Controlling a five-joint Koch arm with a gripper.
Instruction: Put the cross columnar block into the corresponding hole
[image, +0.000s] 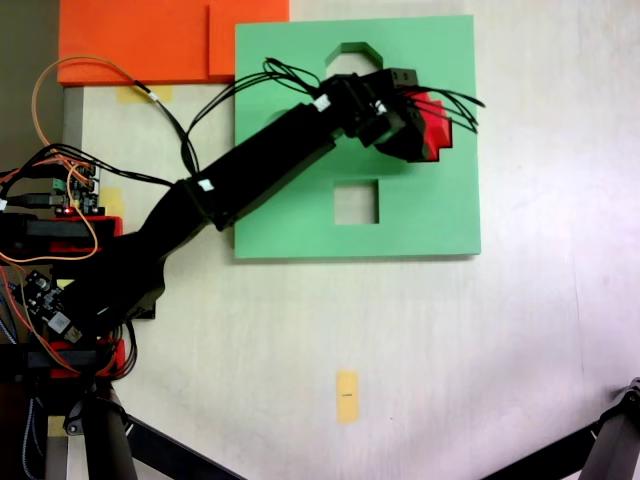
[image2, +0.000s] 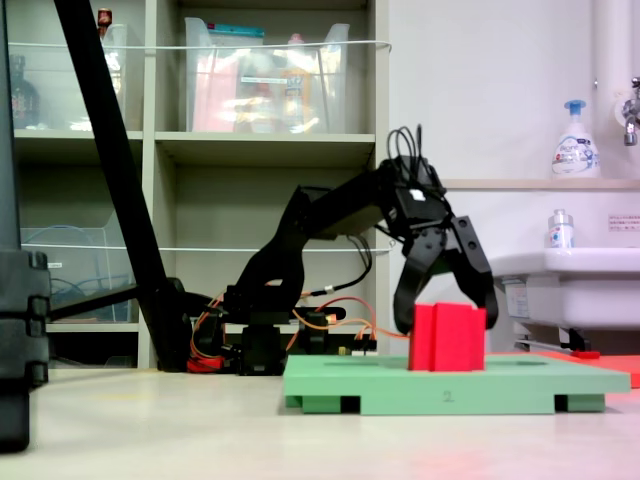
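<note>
Fixed view from above first: the green foam board (image: 440, 215) lies toward the tabletop's far edge, beside an orange sheet (image: 140, 40) at the far left corner. The black arm (image: 250, 170) reaches diagonally across the board from its base (image: 60, 290) at the left edge. The pincer (image: 425, 125) sits over the board's right half, with the cross columnar block (image: 435, 130) showing red directly beneath it and stepped edges poking out on the right. A square cutout (image: 357, 202) lies toward the near edge of the board, an octagonal cutout (image: 352, 55) at its far edge; the corresponding hole is presumably under the block and pincer (I cannot see it). A yellow tape mark (image: 347, 396) sits on bare tabletop nearer the camera.

Fixed view from the side next: the block (image2: 447, 337) stands upright on the board (image2: 455, 385), long axis vertical, most of its height above the board surface. The pincer (image2: 445, 305) hangs straight above, jaws spread and straddling the block's top; the tips press on its sides, so I judge it still held. The coming move turns on this vertical line: block straight under pincer, needing a push downward if not seated. A small mark on the board's front face (image2: 447, 397) reads 2; the label on the pump bottle (image2: 575, 140) is unreadable.
</note>
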